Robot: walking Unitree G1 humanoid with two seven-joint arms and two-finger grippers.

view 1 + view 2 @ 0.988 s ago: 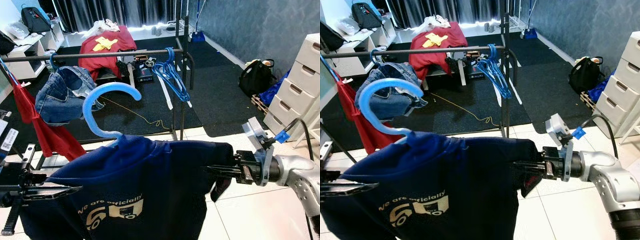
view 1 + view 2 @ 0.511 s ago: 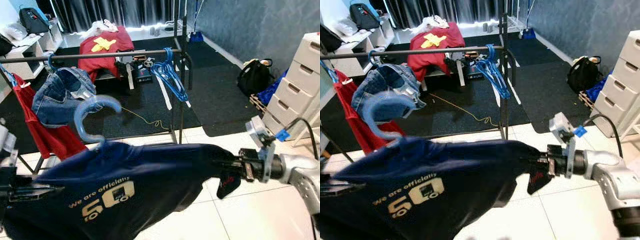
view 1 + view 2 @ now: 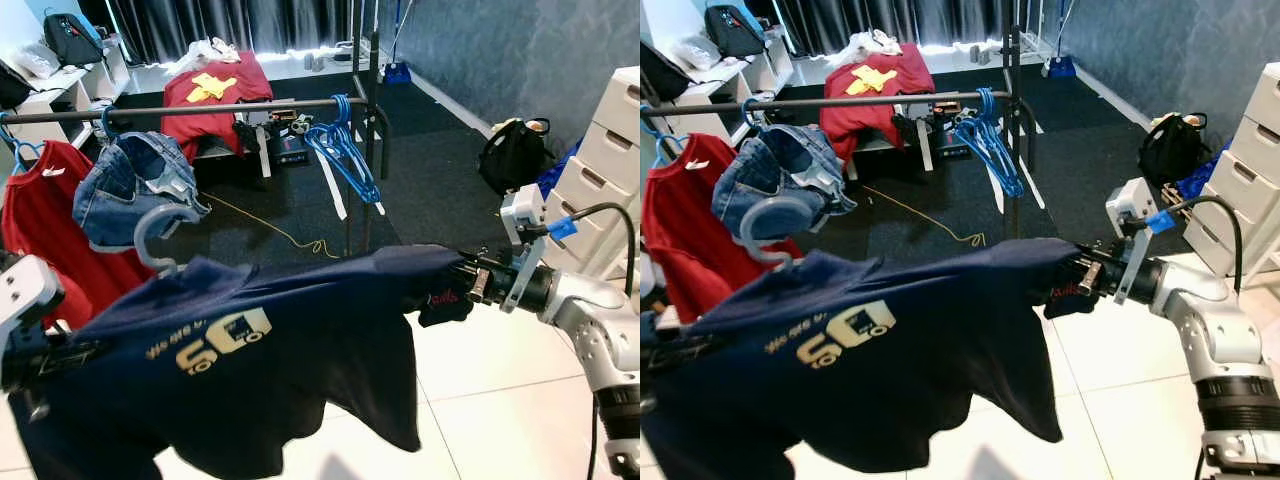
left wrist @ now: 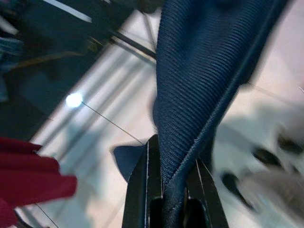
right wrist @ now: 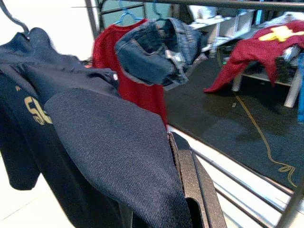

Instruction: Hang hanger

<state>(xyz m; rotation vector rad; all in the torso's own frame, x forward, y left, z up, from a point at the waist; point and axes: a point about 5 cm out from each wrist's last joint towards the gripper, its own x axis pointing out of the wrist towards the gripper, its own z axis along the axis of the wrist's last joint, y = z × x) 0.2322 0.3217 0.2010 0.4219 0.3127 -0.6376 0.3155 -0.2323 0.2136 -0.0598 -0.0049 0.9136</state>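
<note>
The navy shirt on its blue hanger hangs stretched in front of the clothes rail — left gripper pinches one sleeve, right gripper is clamped on the other — hook below the rail

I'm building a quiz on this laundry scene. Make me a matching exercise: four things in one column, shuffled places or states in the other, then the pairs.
Things:
1. navy T-shirt
2. denim shorts
3. empty blue hangers
4. black backpack

Places or states:
A. on the floor by the dark wall
B. stretched between both tools
C. bunched at the rail's right end
D. draped on the rail beside a red shirt

Pairs: 1-B, 2-D, 3-C, 4-A
</note>
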